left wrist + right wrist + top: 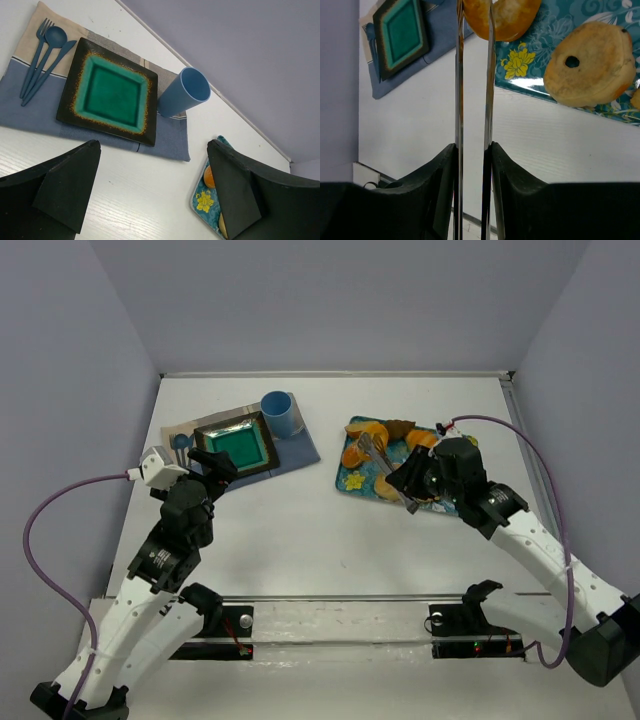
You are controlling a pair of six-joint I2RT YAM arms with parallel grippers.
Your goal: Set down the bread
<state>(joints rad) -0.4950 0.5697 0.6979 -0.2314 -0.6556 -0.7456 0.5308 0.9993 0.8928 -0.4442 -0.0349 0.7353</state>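
Tongs (474,75) grab bread (507,17) above teal floral tray (555,25).
Green plate (111,92) well left of tray, likely the target; left gripper (152,165) spread, idle; right gripper (473,150) squeezes tongs so tips pinch the bread above the tray.

Orange-brown bread (590,62), teal flowered tray (540,40), green-and-black plate (111,95).

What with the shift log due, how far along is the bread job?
Done: the right gripper is shut on the tongs, and their tips are at a roll above the tray.
In hand: pinching that roll; it appears already lifted.
Left: carrying it over, presumably to the plate, which is bare. The left gripper is open, holding nothing.
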